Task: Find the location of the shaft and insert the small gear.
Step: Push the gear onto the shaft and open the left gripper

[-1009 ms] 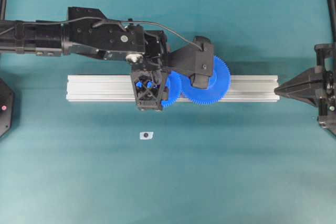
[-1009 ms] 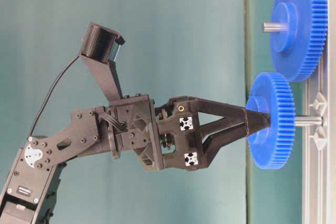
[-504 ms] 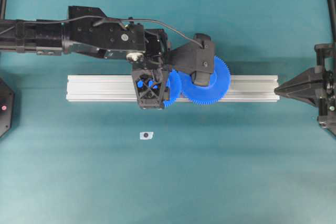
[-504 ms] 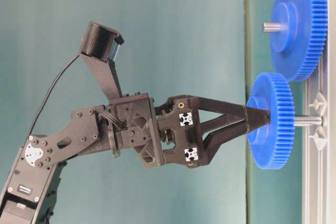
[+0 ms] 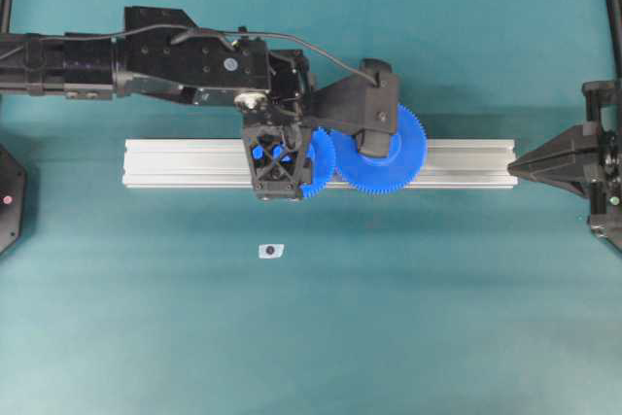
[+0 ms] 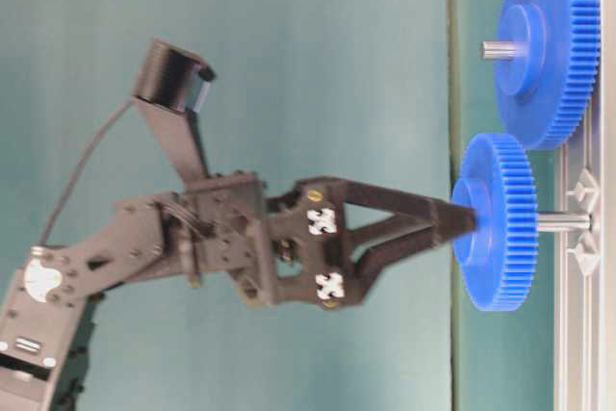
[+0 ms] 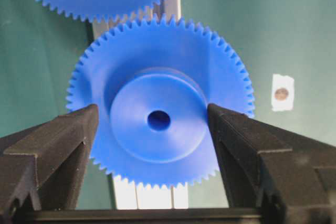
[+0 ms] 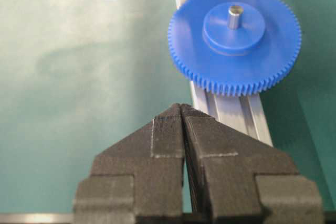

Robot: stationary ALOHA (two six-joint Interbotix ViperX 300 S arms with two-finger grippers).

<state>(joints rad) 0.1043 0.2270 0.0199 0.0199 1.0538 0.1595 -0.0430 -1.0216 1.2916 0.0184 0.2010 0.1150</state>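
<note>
Judged the small gear [image 7: 160,116] rigid, light, slick plastic, best pinched across its raised hub, perched on the tip of the shaft [image 6: 563,222] at 7 o'clock of the large gear [image 6: 544,45], with left gripper [image 7: 152,124] spread wide, empty, astride that hub; right gripper [image 8: 182,111] closed, empty.

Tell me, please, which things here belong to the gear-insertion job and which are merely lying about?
Belonging to the job:
- small gear, on the shaft
- left end effector, open around the gear's hub
- aluminium rail holding the shaft

Lying about:
- large gear on its own pin
- white sticker on the mat
- right end effector, shut
</note>
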